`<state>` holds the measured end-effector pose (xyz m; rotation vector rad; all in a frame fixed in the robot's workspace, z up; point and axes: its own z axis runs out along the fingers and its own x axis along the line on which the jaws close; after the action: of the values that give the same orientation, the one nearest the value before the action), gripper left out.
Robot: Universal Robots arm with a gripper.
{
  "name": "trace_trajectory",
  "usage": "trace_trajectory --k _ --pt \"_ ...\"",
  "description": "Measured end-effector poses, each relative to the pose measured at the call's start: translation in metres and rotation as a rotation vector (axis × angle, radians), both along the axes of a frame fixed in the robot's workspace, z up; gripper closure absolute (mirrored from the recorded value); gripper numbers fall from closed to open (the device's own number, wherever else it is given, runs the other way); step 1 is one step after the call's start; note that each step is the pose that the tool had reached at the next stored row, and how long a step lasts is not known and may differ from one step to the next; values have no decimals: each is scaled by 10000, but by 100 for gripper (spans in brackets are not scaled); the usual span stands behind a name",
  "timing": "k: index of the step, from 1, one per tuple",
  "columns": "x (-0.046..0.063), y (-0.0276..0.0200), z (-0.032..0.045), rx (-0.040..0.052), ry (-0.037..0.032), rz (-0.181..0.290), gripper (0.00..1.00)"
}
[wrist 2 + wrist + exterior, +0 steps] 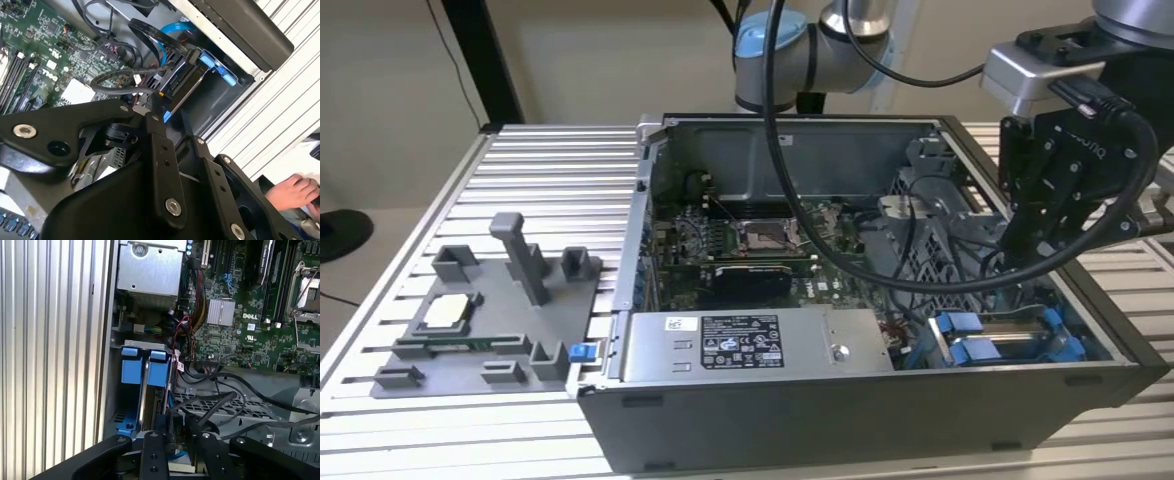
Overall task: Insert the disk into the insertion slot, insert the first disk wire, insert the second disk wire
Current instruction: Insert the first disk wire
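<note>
On my screens the disk (159, 374) sits on edge inside the slot (142, 343), in the corner of the computer case (854, 420) just beside the power supply box (747, 345). Its blue carrier tabs stand at the slot's mouth. The gripper (174, 430) hangs inside the case near the end of the disk away from those tabs, among a tangle of black cables (235, 395). I cannot tell how the jaws stand, nor whether a plug is between them. In the second wrist view a light blue cable (170, 27) curves toward the disk. The case rests on a ribbed desk (547, 170), with a grey fixture (480, 310) toward the exterior view's left. A person's hand (295, 192) shows beyond the case wall
</note>
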<state>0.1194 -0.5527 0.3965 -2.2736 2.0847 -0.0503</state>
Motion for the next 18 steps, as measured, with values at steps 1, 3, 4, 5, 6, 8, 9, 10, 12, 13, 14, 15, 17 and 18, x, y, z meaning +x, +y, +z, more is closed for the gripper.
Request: trace_trajectory --k 1,3,4,5,6,8,9,10,12,13,14,15,17,18 --pt "0 2 -1 1 0 0 0" --pt "0 4 -3 0 0 0 0" --pt "0 6 -4 0 -1 0 0" --pt "0 9 -4 -2 -1 0 0" --pt "0 12 -6 -2 -2 1 0" --pt "0 17 -11 0 -3 0 0" --pt "0 19 -13 1 -4 0 0" --pt "0 21 -16 1 -5 0 0" --pt "0 23 -18 -1 -6 0 0" --pt "0 25 -20 0 -6 0 0" --pt "0 25 -22 0 -7 1 0" --pt "0 26 -23 1 -7 0 0" --pt "0 27 -26 0 -10 1 0" --pt "0 27 -27 -1 -10 0 0"
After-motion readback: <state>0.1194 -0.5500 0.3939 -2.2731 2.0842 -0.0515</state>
